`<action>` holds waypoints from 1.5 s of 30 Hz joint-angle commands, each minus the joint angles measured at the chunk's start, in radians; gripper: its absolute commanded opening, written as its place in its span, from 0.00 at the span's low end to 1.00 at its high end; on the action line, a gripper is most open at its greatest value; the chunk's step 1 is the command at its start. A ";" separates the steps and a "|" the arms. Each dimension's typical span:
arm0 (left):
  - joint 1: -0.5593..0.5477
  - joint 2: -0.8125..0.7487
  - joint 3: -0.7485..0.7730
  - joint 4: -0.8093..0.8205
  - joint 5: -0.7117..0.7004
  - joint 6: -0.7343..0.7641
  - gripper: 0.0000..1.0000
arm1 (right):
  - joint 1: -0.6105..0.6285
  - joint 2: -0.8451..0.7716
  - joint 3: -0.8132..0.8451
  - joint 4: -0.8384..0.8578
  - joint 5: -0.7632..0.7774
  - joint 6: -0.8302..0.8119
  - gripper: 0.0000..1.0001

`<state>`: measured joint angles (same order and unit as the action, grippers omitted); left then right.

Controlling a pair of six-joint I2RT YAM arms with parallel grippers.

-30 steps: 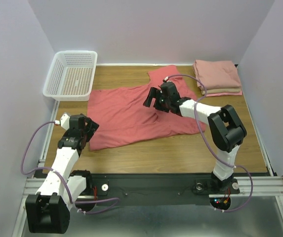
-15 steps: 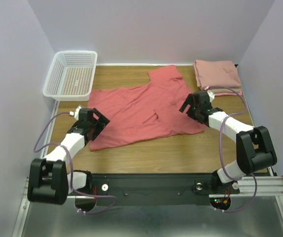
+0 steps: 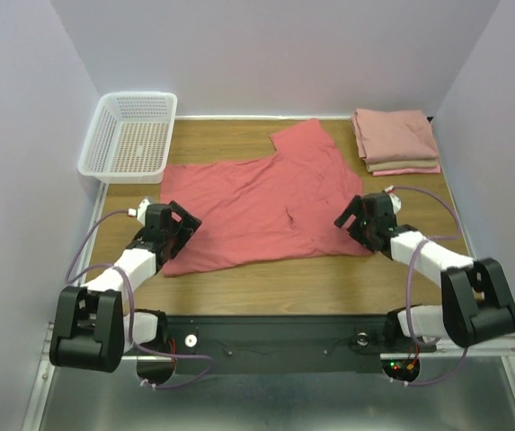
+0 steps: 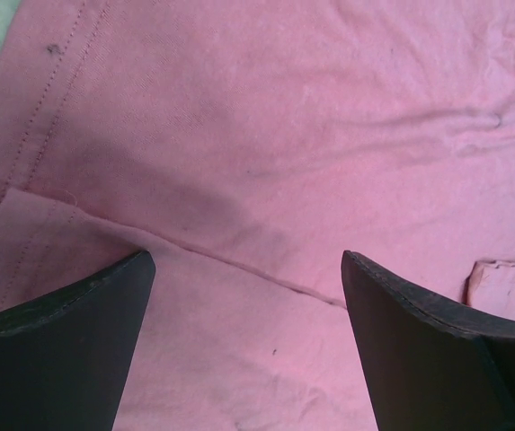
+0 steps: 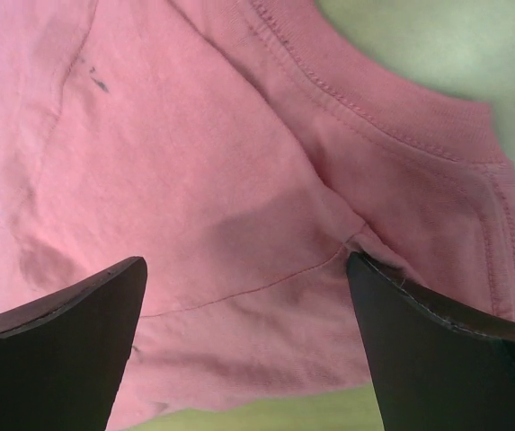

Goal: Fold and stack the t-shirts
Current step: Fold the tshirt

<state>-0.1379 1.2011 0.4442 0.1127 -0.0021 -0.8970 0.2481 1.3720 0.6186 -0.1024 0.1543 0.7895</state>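
Observation:
A coral-red t-shirt (image 3: pixel 257 202) lies spread out across the middle of the wooden table. Three folded t-shirts (image 3: pixel 395 139), salmon-pink, beige and pink, are stacked at the back right. My left gripper (image 3: pixel 178 226) hovers open over the shirt's near left corner; its wrist view shows only red cloth (image 4: pixel 266 153) with a hem seam between the wide-set fingers. At the shirt's near right corner my right gripper (image 3: pixel 354 218) is open too, with a sleeve and ribbed neckline (image 5: pixel 365 108) beneath its fingers. Nothing is pinched in either one.
A white lattice basket (image 3: pixel 131 136) stands at the back left corner. Purple walls close the table on three sides. Bare wood (image 3: pixel 284 278) runs along the near edge in front of the shirt.
The right arm pulled back from the shirt's middle to its near right corner. The left arm stayed over the near left corner. The shirt lies flatter.

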 commanded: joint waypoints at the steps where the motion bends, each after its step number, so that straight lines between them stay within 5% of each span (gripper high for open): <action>1: -0.015 -0.060 -0.067 -0.111 -0.003 -0.025 0.99 | -0.035 -0.144 -0.144 -0.131 0.014 0.105 1.00; 13: -0.071 -0.264 -0.090 -0.309 -0.027 -0.094 0.98 | -0.059 -0.688 -0.391 -0.401 -0.012 0.352 1.00; 20: -0.080 -0.405 0.025 -0.540 -0.171 -0.103 0.99 | -0.061 -0.809 -0.237 -0.601 0.142 0.343 1.00; 24: -0.080 -0.417 0.131 -0.507 -0.183 -0.039 0.99 | -0.058 -0.791 -0.130 -0.603 0.139 0.303 1.00; 28: -0.092 -0.306 0.278 -0.446 -0.214 0.072 0.99 | -0.058 -0.665 0.035 -0.556 0.097 0.131 1.00; 34: -0.144 0.132 0.614 -0.478 -0.373 0.148 0.99 | -0.056 -0.381 0.260 -0.439 0.050 -0.079 1.00; 41: -0.137 0.597 1.159 -0.760 -0.584 0.150 0.98 | -0.043 -0.114 0.441 -0.336 0.085 -0.170 1.00; 45: -0.135 0.753 1.309 -0.782 -0.549 0.171 0.98 | -0.041 -0.024 0.523 -0.315 0.102 -0.190 1.00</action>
<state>-0.2794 1.8919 1.6306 -0.5476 -0.4877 -0.7578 0.1982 1.3087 1.0550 -0.4988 0.2203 0.6571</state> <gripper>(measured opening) 0.985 0.998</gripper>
